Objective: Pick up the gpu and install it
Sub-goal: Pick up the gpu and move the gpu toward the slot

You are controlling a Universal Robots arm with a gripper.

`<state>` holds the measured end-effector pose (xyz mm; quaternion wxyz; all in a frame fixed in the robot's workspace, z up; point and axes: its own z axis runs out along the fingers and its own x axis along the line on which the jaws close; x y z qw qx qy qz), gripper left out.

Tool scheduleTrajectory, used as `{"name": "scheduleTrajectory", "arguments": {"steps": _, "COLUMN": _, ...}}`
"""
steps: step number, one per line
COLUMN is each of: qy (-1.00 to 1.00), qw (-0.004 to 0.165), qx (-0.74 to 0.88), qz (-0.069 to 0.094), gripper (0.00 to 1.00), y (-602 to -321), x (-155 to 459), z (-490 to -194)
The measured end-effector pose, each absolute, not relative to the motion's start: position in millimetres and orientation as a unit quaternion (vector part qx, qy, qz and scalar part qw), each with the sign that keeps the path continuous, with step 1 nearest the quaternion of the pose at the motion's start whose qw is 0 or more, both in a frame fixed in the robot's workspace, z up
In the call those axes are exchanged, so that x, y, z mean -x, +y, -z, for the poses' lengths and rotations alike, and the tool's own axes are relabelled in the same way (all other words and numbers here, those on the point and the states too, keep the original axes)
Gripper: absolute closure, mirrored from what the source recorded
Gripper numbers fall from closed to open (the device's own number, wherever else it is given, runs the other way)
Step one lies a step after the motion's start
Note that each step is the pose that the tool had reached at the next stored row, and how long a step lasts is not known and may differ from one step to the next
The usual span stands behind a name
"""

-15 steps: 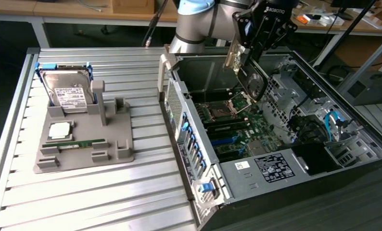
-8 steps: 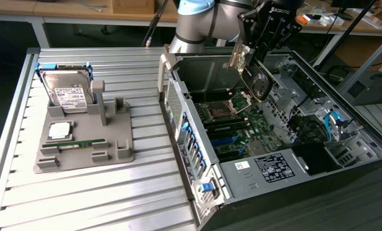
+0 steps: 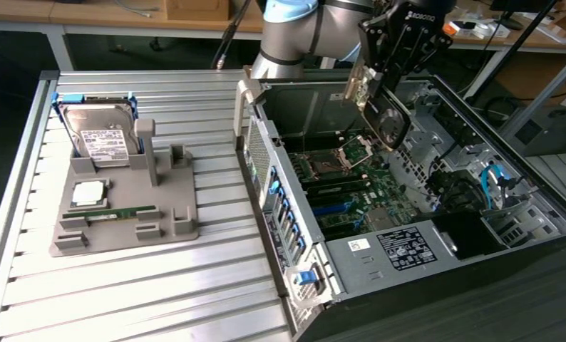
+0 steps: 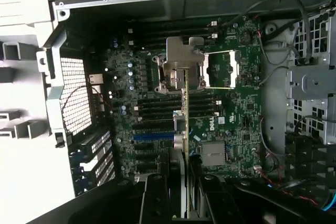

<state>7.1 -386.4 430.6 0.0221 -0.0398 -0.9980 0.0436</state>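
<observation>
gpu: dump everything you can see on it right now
The gpu is a flat circuit card with a dark round fan on one face and a pale metal bracket at one end. It hangs tilted over the open computer case, above the motherboard. The gripper clamps it between both fingers; the wrist view sees it edge-on, a thin greenish line. Nothing else appears to touch it.

The open case [image 3: 302, 107] leaves free room above the motherboard [image 3: 354, 210], where the gpu [image 3: 390, 122] hangs clamped in the gripper [image 3: 371, 87]. Blue cables [image 3: 497, 187] crowd the exterior view's right; the perforated rear wall [image 3: 259, 146] bounds its left.
</observation>
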Motion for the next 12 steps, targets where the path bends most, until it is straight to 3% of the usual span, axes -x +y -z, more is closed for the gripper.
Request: {"name": "scheduleTrajectory", "arguments": {"steps": 12, "qy": -0.998, "qw": 0.022, "qx": 0.04, "qz": -0.047, "gripper": 0.73, "y": -386, "x": -23, "z": -430}}
